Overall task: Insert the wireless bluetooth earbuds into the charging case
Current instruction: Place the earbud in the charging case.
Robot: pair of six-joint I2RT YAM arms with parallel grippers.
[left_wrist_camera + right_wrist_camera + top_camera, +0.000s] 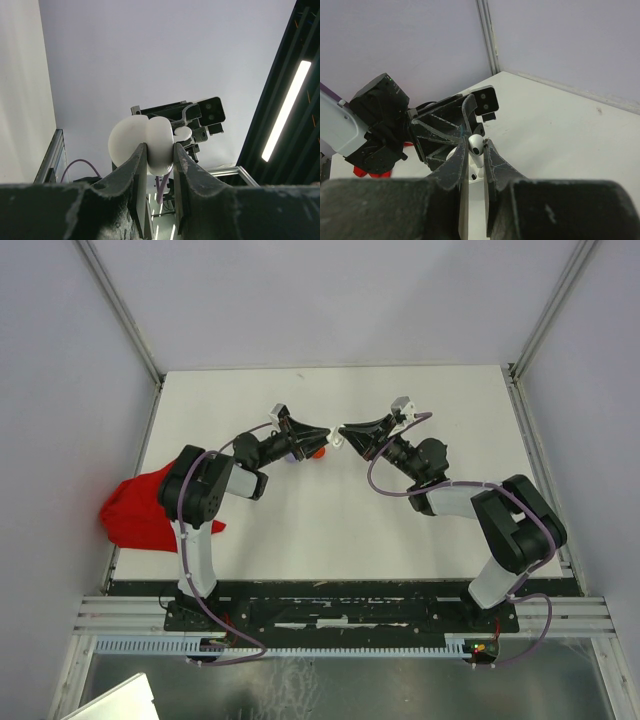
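Observation:
My left gripper [160, 149] is shut on a white charging case [150, 140] with its lid open, held up above the table. My right gripper [477, 143] is shut on a white earbud [476, 146], stem down, just over the case [474, 170]. In the top view the two grippers meet tip to tip at mid-table, left [322, 436] and right [347, 430], with the case [336, 440] between them. From the left wrist view the earbud [182, 133] shows at the case's right edge. Whether earbud and case touch I cannot tell.
A small red thing [319, 452] and a lilac thing [291, 455] lie on the white table [400, 520] under the left gripper. A red cloth [140, 512] hangs over the table's left edge. Grey walls close in the far sides.

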